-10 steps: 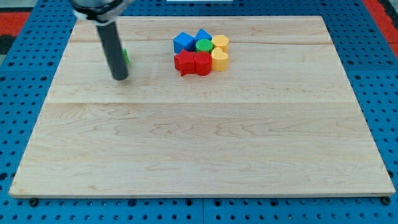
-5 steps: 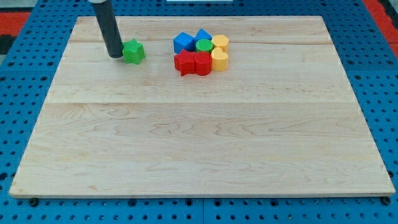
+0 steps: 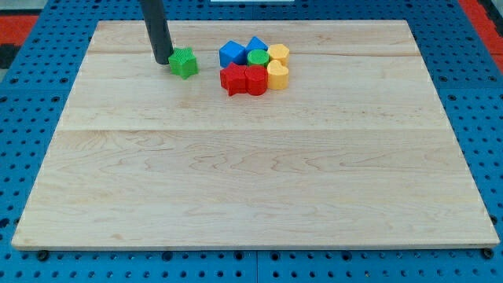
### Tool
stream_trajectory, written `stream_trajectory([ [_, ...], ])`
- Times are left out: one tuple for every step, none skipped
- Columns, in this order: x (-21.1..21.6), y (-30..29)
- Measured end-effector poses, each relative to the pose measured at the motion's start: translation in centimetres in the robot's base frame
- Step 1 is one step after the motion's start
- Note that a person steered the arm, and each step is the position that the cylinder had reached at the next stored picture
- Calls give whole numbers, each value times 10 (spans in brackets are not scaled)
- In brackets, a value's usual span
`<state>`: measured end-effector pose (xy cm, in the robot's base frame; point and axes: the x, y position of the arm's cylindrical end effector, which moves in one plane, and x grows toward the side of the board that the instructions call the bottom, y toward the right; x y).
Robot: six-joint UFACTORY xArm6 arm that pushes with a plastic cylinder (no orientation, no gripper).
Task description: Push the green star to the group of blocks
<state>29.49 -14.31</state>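
Observation:
The green star [image 3: 184, 63] lies on the wooden board [image 3: 251, 173] near the view's top, left of the group of blocks. My tip [image 3: 163, 60] stands right at the star's left side, touching or nearly touching it. The group sits a short gap to the star's right: a blue block [image 3: 231, 53], a second blue block [image 3: 255, 45], a green cylinder [image 3: 257, 57], two red blocks [image 3: 234, 79] [image 3: 256, 80] and two yellow blocks [image 3: 278, 53] [image 3: 277, 75], all packed together.
The board lies on a blue pegboard surface [image 3: 31, 118] that shows on all sides. A red area [image 3: 16, 27] shows at the view's top left corner.
My tip went from below the star to its left side, then moved right. The green star slid right with it, closer to the group. The group has not moved.

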Motion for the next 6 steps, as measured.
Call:
stream_trajectory([
  [1,12],
  [1,22],
  [2,31],
  [2,40],
  [2,48],
  [2,53],
])
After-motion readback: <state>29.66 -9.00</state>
